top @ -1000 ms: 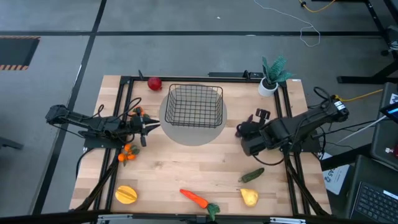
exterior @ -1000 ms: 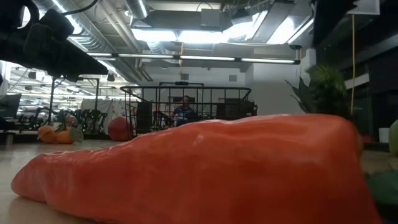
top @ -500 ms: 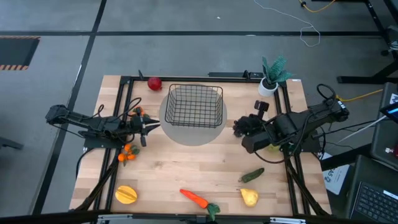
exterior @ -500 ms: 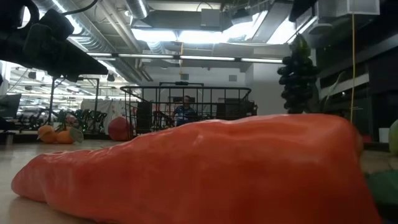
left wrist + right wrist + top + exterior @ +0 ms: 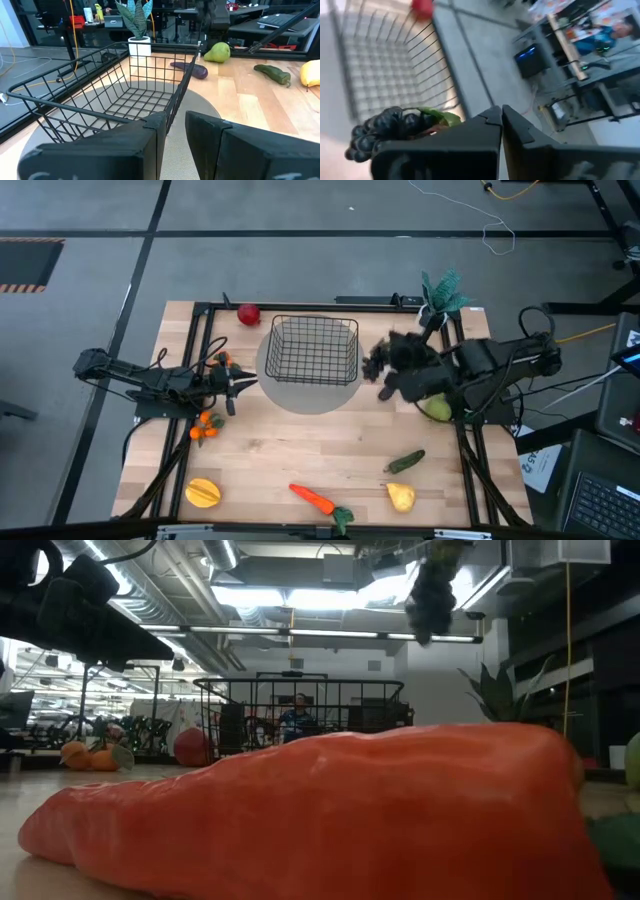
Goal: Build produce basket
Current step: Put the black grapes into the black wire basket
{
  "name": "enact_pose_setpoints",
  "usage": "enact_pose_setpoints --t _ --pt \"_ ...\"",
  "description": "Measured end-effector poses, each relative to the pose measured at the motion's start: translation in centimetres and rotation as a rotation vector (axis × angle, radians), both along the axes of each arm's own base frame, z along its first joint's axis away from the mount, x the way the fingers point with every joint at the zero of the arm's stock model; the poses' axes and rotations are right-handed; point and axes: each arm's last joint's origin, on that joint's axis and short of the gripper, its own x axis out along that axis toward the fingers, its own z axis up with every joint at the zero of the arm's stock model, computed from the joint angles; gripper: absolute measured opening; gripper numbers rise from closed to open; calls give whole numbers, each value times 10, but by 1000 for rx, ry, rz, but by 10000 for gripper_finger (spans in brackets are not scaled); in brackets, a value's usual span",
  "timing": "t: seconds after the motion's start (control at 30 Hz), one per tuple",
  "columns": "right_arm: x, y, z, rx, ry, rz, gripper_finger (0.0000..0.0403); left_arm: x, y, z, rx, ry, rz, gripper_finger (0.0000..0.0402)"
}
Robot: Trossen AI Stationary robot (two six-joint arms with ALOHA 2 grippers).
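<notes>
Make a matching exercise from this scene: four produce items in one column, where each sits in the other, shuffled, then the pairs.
Items:
1. grapes
2. apple
3. carrot
4. oranges

Places:
A. on the table at its far edge, left of the basket
B. near the table's front edge, middle
C. in the air, carried by the right claw
D. on the table just beside the left claw

Pairs: 1-C, 2-A, 3-B, 4-D

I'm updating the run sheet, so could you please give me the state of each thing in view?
basket: upright, empty
grapes: lifted, carried by right gripper, beside the basket
right gripper: fingers shut on the grapes' stem
left gripper: by the basket, holding nothing
carrot: lying on the table
apple: on the table, outside the basket
</notes>
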Motion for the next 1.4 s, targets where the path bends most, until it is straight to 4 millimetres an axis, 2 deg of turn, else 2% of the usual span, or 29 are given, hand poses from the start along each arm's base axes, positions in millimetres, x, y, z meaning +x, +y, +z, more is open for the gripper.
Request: enact_pose_setpoints --t 0.17,0.3,0.53,0.87,1.13,1.4 --pt "3 -9 35 -24 -113 21 0 0 0 0 0 0 0 64" --pt "11 -15 58 11 -208 113 0 0 0 0 2 1 0 64" --pt "30 -27 76 112 -348 368 0 0 0 0 33 11 -1 64" --pt "57 -58 70 240 -398 510 0 0 0 0 -21 -6 -1 64" --pt "81 -79 52 384 -412 496 0 0 0 0 -101 -33 2 64" --pt "91 -95 44 386 -398 453 0 0 0 0 -104 -34 2 64"
